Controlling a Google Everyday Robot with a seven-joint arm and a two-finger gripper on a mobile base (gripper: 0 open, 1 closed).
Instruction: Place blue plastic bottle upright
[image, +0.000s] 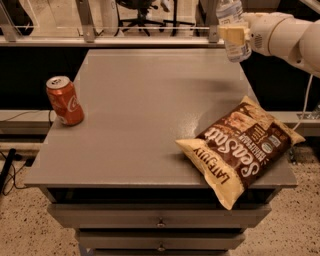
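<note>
Gripper (232, 34) high at the far right corner of the table (145, 115), off the surface. Arm (287, 35) comes in from the right edge of view, white and bulky.

My fingers (233, 32) are clamped on the bottle (237, 49). One pale yellowish pad crosses its front at about mid-height; the other is hidden behind it. I hold the bottle in the air, touching nothing but me. It stands nearly upright, base down, top leaning a little toward the left of the view. The upper end runs to the top edge of the view, so I cannot make out the cap. Clear bluish plastic shows above and below the pad.

On the table:
- Can (65, 100), red, upright, close to the left edge, well apart from me and the bottle.
- Chip bag (240, 147), brown and tan, lying flat at the near right corner, set on a slant. One corner hangs past the front edge of the table. It is below and nearer than the bottle, not touching it.

Middle of the table, between can and bag, is grey and dull. Two drawers (160, 222) show under the front lip.
</note>
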